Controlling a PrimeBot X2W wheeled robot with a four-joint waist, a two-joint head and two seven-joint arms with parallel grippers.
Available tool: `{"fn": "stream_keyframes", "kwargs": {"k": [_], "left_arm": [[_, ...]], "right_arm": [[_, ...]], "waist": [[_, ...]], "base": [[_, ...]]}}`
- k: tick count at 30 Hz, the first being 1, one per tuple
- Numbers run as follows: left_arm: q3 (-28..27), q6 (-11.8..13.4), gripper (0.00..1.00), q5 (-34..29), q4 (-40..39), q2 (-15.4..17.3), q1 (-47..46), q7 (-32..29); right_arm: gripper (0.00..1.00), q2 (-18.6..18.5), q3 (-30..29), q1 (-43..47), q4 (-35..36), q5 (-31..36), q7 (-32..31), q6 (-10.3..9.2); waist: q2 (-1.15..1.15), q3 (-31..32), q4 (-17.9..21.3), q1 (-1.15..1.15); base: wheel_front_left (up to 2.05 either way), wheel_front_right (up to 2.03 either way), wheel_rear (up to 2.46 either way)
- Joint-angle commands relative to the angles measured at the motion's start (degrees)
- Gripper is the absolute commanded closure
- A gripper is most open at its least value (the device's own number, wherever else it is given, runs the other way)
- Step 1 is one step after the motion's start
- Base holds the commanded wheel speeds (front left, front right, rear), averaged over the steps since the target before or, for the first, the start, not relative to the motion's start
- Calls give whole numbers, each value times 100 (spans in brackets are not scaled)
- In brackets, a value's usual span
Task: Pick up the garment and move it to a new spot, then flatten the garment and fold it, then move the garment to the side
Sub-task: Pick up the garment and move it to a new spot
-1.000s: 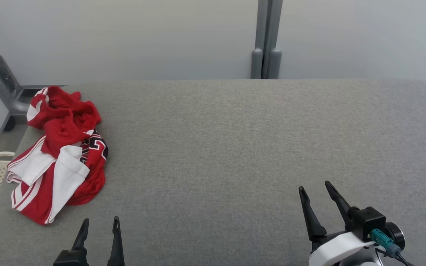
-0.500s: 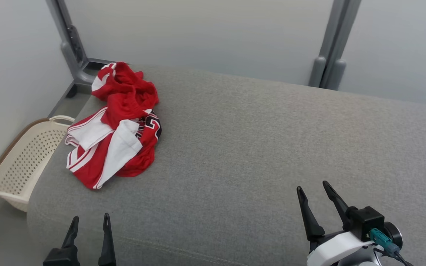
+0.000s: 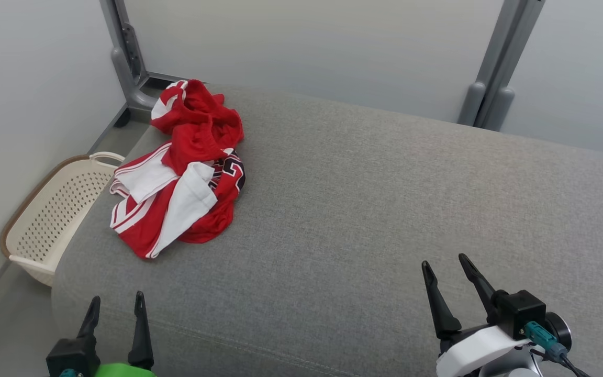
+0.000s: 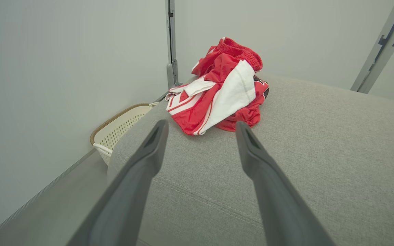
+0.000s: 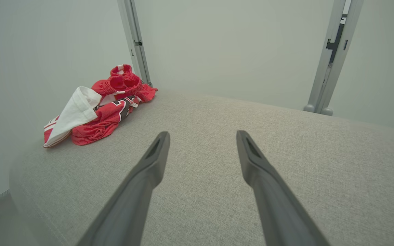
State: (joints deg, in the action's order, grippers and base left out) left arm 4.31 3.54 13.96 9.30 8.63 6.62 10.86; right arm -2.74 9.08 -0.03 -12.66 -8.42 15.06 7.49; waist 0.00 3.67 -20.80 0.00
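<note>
The garment [image 3: 186,173] is a crumpled red and white piece with black lettering, heaped at the far left end of the grey cushioned surface [image 3: 375,209]. The left wrist view has the garment [image 4: 222,89] straight ahead, beyond the fingertips. From the right wrist the garment [image 5: 97,109] lies far off to the left. My left gripper [image 3: 115,308] hangs open at the near left edge, well short of the heap. Open and empty, my right gripper [image 3: 444,264] hovers over the near right part of the surface.
A cream perforated basket [image 3: 50,220] stands on the floor left of the surface, below its edge. Grey metal posts [image 3: 129,57] [image 3: 495,78] rise against the pale wall behind. The surface's rounded left edge drops to the floor.
The head camera has turned left, so the whole picture has shifted right and the basket and floor have come into view. The garment lies as before. Both grippers stay open.
</note>
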Motion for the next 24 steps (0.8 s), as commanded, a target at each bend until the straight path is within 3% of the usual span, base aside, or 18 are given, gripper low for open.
{"fn": "stream_keyframes", "kwargs": {"k": [1, 9, 15, 24], "left_arm": [[-6, 58, 0, -31, 11, 95, -167, -58], [30, -104, 0, -29, 343, 354, -1049, -520], [61, -272, 0, -19, 1136, 572, -2026, -812], [4, -524, 0, 246, 2365, 650, -3085, -1030]], "right_arm": [[0, -26, -26, -16, -7, 45, 23, 0], [0, -25, -29, -20, -29, 121, 23, 0], [0, -26, 19, -53, -40, 224, 23, 0], [0, -25, -38, -328, 37, 489, -9, 0]], "waist": [[0, -52, 150, 0], [0, -164, 586, 0], [0, -352, 894, 0], [0, -994, 1242, 0]], "base": [[0, 0, 0], [0, 0, 0], [0, 0, 0], [0, 0, 0]]}}
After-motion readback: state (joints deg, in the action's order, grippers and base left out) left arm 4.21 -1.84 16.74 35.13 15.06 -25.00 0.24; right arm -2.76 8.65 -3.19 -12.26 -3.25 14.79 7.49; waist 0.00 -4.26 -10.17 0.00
